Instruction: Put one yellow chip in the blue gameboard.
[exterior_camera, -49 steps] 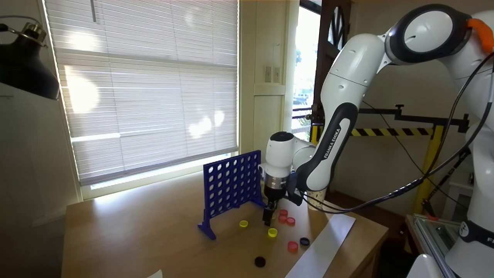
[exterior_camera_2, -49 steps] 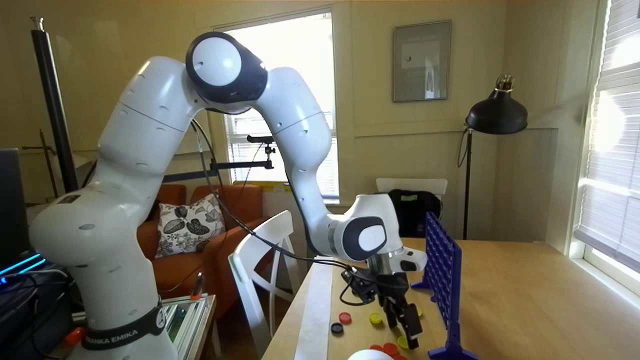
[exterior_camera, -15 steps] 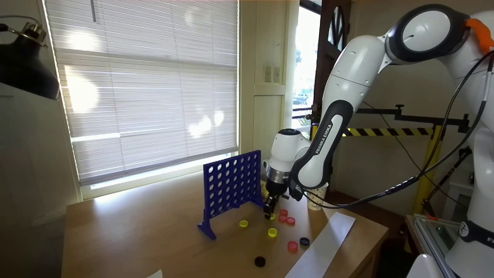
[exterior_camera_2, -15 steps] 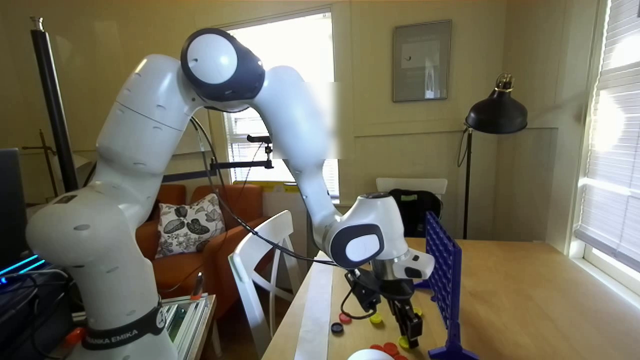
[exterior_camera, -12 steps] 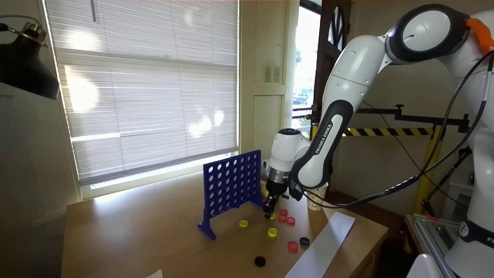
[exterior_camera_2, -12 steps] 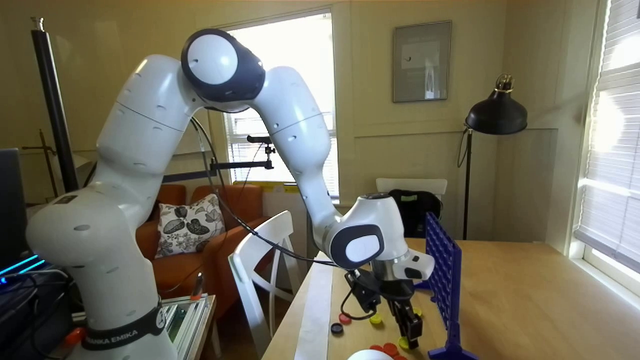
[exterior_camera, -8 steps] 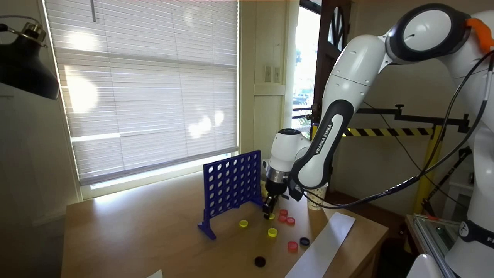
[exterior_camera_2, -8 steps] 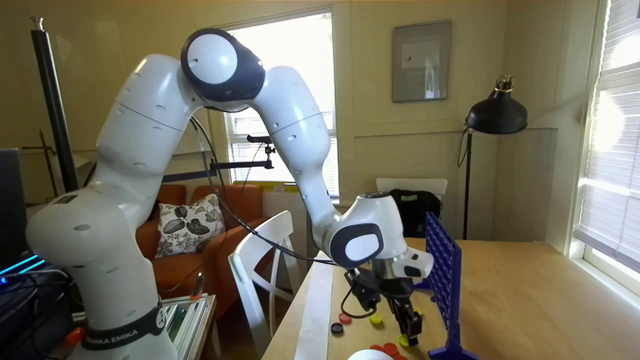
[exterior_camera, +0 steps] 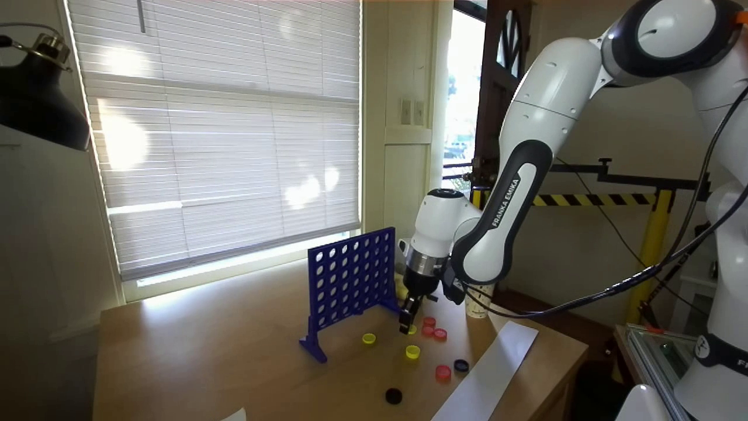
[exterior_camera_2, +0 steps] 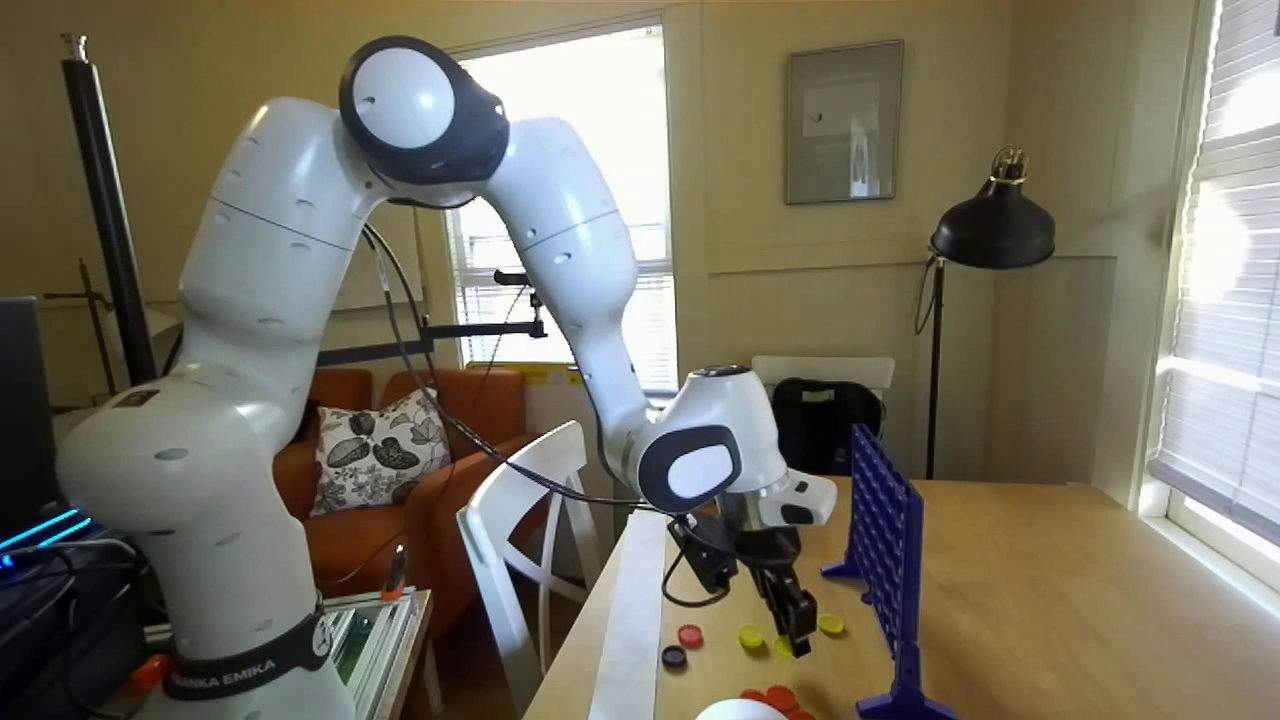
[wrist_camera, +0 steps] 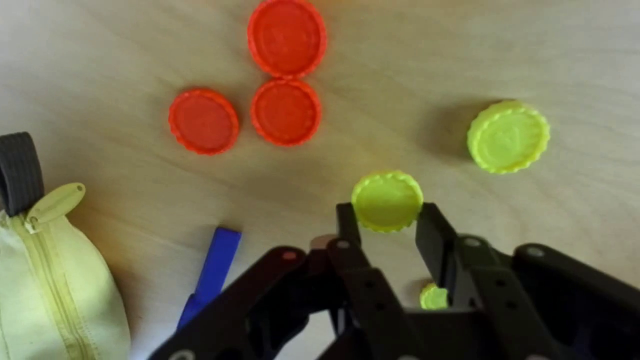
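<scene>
In the wrist view a yellow chip (wrist_camera: pixel 387 200) is pinched at its sides between the fingertips of my gripper (wrist_camera: pixel 386 212). How high it hangs over the table is hard to judge. Two more yellow chips lie on the wood, a near one (wrist_camera: pixel 510 137) and another (wrist_camera: pixel 434 296) partly covered by a finger. The blue gameboard (exterior_camera: pixel 350 278) stands upright close beside the gripper (exterior_camera: pixel 407 328) in both exterior views; only one blue foot (wrist_camera: pixel 220 260) of it shows in the wrist view. From the side, the gripper (exterior_camera_2: pixel 790 645) is tilted, with the held chip partly behind it.
Three red chips (wrist_camera: pixel 286 112) lie close together near the grip. A pale yellow zippered pouch (wrist_camera: pixel 55 290) sits by the board's foot. Black chips (exterior_camera: pixel 394 396), a lone red chip (exterior_camera: pixel 443 373), a white paper strip (exterior_camera: pixel 488 374) and a patterned cup (exterior_camera: pixel 476 301) are also around.
Since the oldest frames the gripper's fingers have come together on the yellow chip. In the last half second gripper and chip have shifted together, away from the gameboard.
</scene>
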`<state>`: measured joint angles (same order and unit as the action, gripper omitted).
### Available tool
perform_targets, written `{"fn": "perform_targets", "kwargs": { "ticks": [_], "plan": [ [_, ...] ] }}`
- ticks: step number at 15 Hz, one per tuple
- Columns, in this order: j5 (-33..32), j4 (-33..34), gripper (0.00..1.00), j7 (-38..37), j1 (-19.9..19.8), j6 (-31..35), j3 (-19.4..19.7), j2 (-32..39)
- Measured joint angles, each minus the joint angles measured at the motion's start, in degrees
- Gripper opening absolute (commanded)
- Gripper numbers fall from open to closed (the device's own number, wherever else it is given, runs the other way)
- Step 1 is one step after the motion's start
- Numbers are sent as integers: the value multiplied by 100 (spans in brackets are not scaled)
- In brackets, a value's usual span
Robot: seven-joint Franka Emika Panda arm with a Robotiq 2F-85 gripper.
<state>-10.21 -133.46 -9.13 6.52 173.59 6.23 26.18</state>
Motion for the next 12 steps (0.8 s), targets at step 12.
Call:
{"fn": "perform_targets", "kwargs": {
  "ticks": [12],
  "plan": [
    [0, -748, 10, 108, 132, 312, -270, -612]
  ]
}}
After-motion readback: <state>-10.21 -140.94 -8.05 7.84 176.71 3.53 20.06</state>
